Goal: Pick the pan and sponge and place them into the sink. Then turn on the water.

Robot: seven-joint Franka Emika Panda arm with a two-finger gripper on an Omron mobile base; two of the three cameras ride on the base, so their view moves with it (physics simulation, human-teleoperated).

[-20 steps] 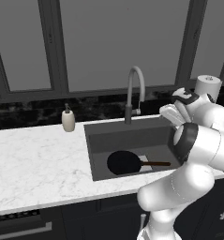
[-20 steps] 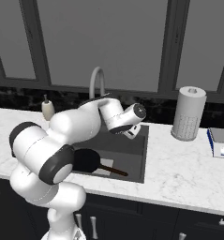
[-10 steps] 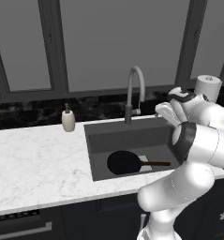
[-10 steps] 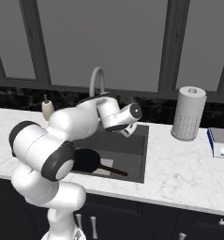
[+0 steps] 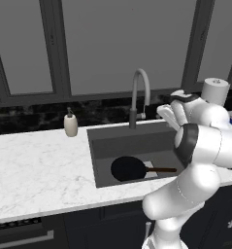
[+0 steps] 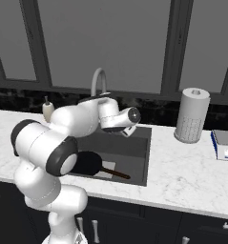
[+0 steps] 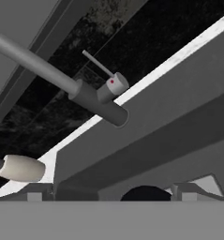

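Note:
The black pan [image 5: 129, 168] lies flat on the floor of the dark grey sink [image 5: 137, 141], its brown handle pointing right; it is also in the right base view [image 6: 89, 163] and the hand view [image 7: 144, 192]. My gripper [image 5: 164, 111] [image 6: 128, 131] [image 7: 112, 194] hangs open and empty above the basin's right half, facing the faucet [image 5: 140, 92] [image 7: 98, 103]. The faucet's thin lever [image 7: 99, 64] sticks out from its base. The sponge is in the sink, partly under the pan. No water is in view at the spout.
A white soap dispenser [image 5: 70, 125] [image 7: 20, 168] stands on the counter left of the sink. A paper towel roll [image 6: 191, 116] and a blue-and-white box [image 6: 225, 144] sit on the counter to the right. Dark windows rise behind the backsplash.
The hand has drifted a little to the left, closer to the faucet. The pan has stayed in place and the jaws have stayed wide.

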